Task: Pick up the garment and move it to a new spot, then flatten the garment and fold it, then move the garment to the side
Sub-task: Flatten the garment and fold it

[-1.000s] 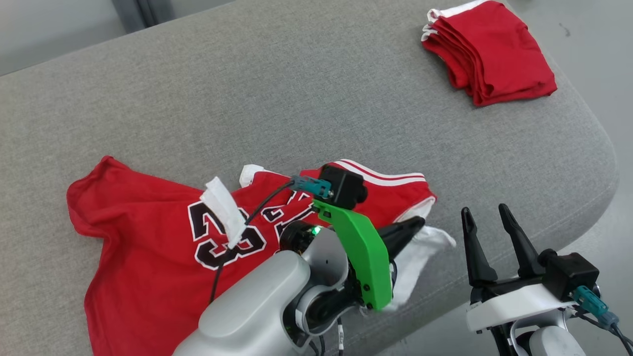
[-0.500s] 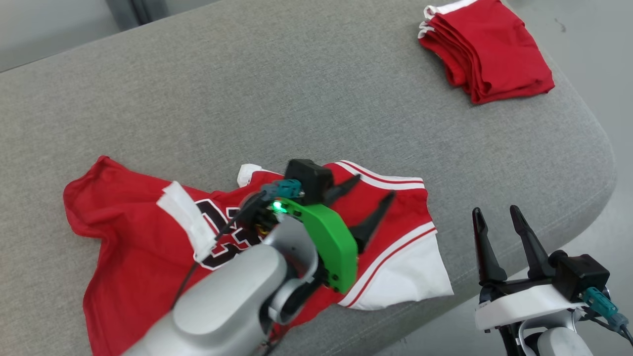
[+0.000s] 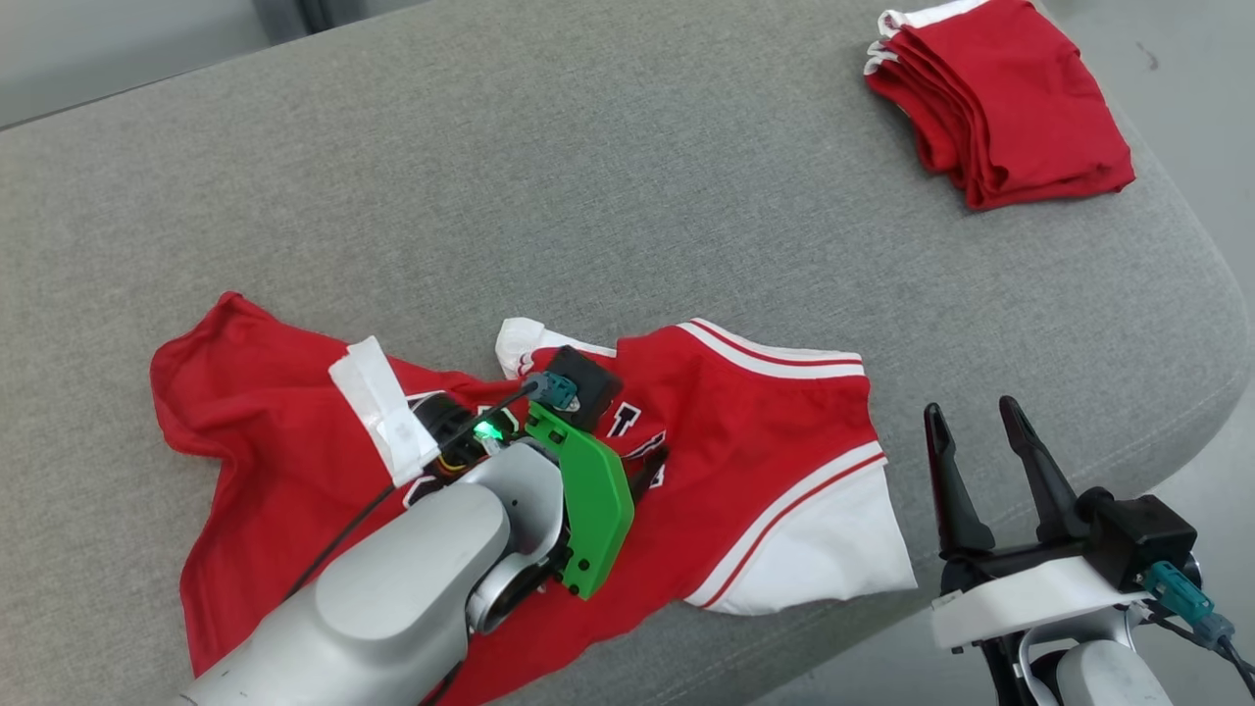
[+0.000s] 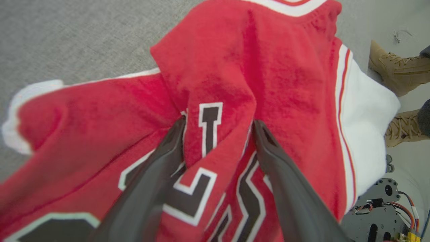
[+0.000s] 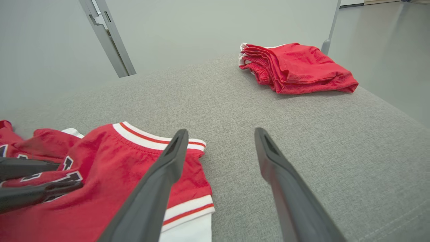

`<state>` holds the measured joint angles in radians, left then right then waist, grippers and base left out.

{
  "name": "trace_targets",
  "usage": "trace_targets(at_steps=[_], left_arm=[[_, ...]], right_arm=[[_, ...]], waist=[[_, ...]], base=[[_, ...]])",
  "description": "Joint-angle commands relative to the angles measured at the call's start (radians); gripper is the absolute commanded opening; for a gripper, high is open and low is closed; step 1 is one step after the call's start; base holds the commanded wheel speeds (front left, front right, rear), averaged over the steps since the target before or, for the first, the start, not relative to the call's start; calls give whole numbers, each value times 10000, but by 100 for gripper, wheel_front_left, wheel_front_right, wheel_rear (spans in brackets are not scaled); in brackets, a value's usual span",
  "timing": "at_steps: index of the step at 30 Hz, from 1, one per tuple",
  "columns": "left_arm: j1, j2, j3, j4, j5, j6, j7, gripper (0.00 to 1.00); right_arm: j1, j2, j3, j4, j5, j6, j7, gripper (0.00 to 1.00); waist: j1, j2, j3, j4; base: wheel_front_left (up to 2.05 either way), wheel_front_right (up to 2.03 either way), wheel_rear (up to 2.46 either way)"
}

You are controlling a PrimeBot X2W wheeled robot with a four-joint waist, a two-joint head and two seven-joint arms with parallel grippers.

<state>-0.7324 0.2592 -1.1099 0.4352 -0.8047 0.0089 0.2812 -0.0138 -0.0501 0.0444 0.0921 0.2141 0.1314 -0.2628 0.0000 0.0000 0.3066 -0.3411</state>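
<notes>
Across the head view we have the grey cushion (image 3: 627,196) as the work surface. Our jersey (image 3: 765,422) is red with white-and-red trim and black lettering. It lies opened out but rumpled on the cushion's near half, white side panel at the front rim. Left forearm (image 3: 392,608) reaches over the jersey's middle, with a green wrist bracket (image 3: 588,500) on top. Folded red stack (image 3: 1010,108) sits at the far right corner, well apart from the jersey.

Right gripper (image 3: 968,404) hangs off the cushion's front right edge, near the white panel but not touching. Its fingers are spread with nothing between them. Left gripper (image 4: 218,125) is down on the lettering, fingers spread just as wide. A raised ridge of red cloth stands between them and lies against both.

Left wrist view also catches two tan boots (image 4: 399,67) on the floor past the cushion. White tape (image 3: 382,417) wraps the left arm's cable.
</notes>
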Motion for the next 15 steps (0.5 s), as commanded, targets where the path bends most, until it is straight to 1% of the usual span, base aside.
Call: trace_targets(at_steps=[1,2,3,4,5,8,11,12,15], left_arm=[[-49,1,-137,262,-25,-144,141,1],[-42,13,-220,417,33,-268,85,0],[-85,6,-144,504,86,-230,-143,0],[-182,-37,23,602,156,-98,-484,0],[-531,-35,331,829,476,225,-1283,0],[-1080,87,630,1351,1093,742,-2507,0],[-1675,203,818,2019,1454,888,-3286,0],[-1943,255,862,2313,1589,850,-3498,0],[-2557,352,926,3123,1893,911,-4136,0]], right_arm=[[-37,-8,10,4,-55,-17,-25,100],[-24,-8,14,19,-24,-17,-25,100],[-17,-8,3,25,6,-17,-25,100],[-4,-9,-23,23,42,-17,-25,100],[3,-6,-28,11,83,-17,-25,100],[-50,-6,10,-1,131,-17,-25,100],[-167,-6,96,-12,126,-17,-25,100],[-206,-5,117,-18,118,-17,-25,100],[-242,-8,146,20,47,-17,-25,100]], waist=[[0,0,32,-97],[0,0,32,-145],[0,0,30,-182],[0,0,35,-210],[0,0,58,-253],[0,0,154,-317],[0,0,267,-388],[0,0,312,-420],[0,0,388,-481]], base=[[0,0,0],[0,0,0],[0,0,0],[0,0,0],[0,0,0],[0,0,0],[0,0,0],[0,0,0],[0,0,0]])
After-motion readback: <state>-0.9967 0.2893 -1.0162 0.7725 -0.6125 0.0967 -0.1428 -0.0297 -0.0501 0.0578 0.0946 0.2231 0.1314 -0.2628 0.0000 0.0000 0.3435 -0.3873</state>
